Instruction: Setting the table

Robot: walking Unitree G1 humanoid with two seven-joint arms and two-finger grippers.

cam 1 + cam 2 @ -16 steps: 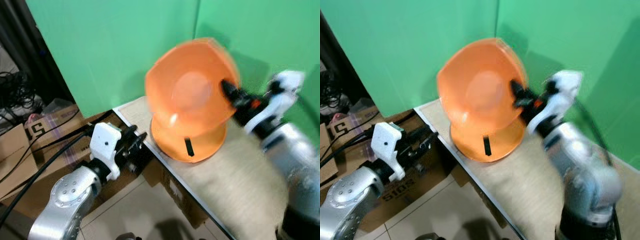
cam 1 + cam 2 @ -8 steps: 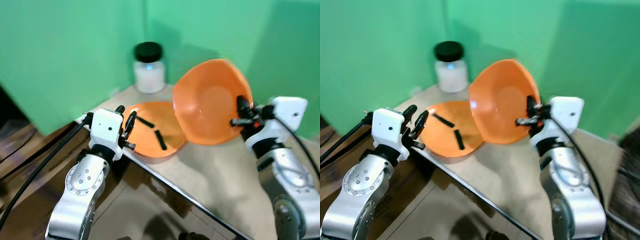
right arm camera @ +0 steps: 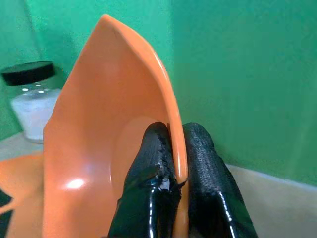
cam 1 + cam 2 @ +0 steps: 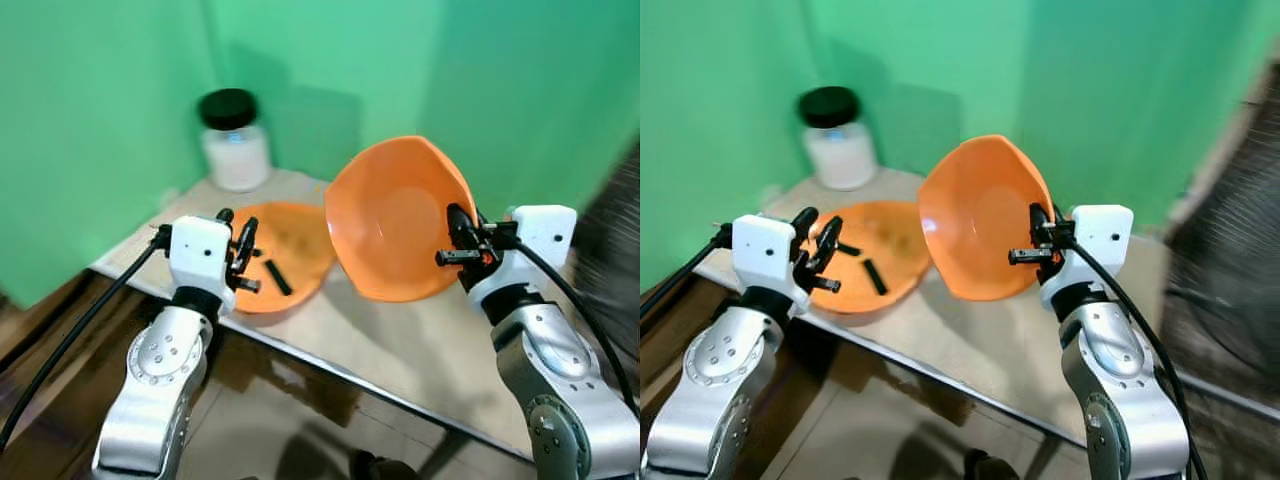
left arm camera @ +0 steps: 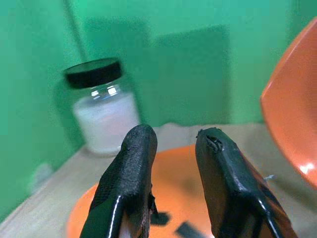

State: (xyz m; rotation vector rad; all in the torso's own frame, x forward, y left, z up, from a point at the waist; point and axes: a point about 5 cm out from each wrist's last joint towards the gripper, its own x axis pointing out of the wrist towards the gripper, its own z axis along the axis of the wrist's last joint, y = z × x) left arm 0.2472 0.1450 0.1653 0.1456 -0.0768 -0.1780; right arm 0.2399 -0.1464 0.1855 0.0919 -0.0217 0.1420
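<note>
My right gripper [image 4: 458, 236] is shut on the rim of an orange bowl [image 4: 392, 220], which it holds tilted on edge above the table [image 4: 420, 335]; the wrist view shows its fingers [image 3: 148, 163] pinching the bowl [image 3: 99, 148]. A second orange bowl [image 4: 283, 255] rests on the table at the left with two black strips inside it. My left gripper [image 4: 237, 243] hovers at that bowl's near rim, open and holding nothing. In the left wrist view its fingers [image 5: 133, 168] point over the orange bowl [image 5: 173, 198].
A glass jar [image 4: 234, 143] of white powder with a black lid stands at the table's back left corner, against green walls. The table's near edge [image 4: 330, 370] runs diagonally, with cardboard boxes and a tiled floor below it. A dark mesh surface borders the far right.
The camera has swung, shifting the whole scene. The held bowl stays tilted in my right gripper, and my left gripper remains by the resting bowl's rim.
</note>
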